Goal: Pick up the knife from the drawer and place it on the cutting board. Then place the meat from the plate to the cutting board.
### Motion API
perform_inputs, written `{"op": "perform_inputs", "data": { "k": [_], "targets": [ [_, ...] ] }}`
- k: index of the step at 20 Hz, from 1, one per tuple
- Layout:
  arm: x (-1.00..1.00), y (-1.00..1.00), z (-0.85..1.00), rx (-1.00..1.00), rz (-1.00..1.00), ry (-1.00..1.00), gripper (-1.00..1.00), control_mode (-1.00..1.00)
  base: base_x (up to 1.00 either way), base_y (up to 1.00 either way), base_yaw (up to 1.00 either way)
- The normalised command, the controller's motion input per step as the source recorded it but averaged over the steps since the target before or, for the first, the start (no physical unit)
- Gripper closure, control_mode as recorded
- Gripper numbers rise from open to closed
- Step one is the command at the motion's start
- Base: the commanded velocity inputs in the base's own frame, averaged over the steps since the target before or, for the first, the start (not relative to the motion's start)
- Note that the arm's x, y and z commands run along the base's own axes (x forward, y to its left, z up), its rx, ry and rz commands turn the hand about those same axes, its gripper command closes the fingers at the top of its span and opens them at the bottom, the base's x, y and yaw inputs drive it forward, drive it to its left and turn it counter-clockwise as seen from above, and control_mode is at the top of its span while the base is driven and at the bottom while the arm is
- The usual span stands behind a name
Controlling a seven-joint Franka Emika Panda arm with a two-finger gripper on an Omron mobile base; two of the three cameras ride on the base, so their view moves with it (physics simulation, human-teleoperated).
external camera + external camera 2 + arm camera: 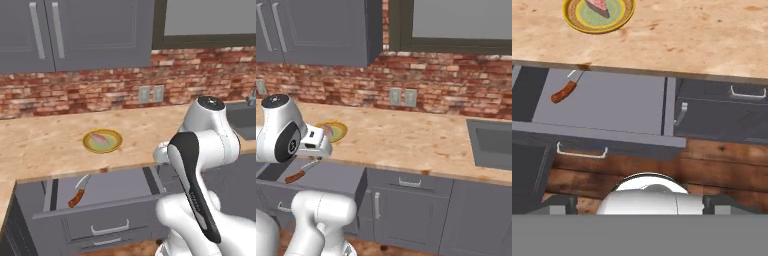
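1. Gripper [640, 207]: raised above the open drawer [612, 102]; finger spacing cannot be told.
2. Knife [564, 91]: lying flat at the drawer's left end.
3. Meat [598, 7]: on the plate [574, 19], countertop.

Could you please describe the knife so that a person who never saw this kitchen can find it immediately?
Below the wooden counter, in front of the yellow-rimmed plate, a wide grey drawer stands open. The knife lies on its floor near the left end, with a reddish-brown handle and slim silver blade.
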Motion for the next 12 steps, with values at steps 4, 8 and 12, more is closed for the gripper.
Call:
{"op": "perform_inputs", "data": {
  "k": [4, 8, 12],
  "targets": [
    [0.00, 0.00, 0.00, 0.00, 0.00, 0.00, -1.00, 1.00, -0.74, 0.16, 0.00],
    [0.00, 0.00, 0.00, 0.00, 0.00, 0.00, -1.00, 1.00, -0.31, 0.49, 0.00],
    [0.00, 0.00, 0.00, 0.00, 0.00, 0.00, -1.00, 1.00, -0.09, 0.70, 0.00]
  ]
}}
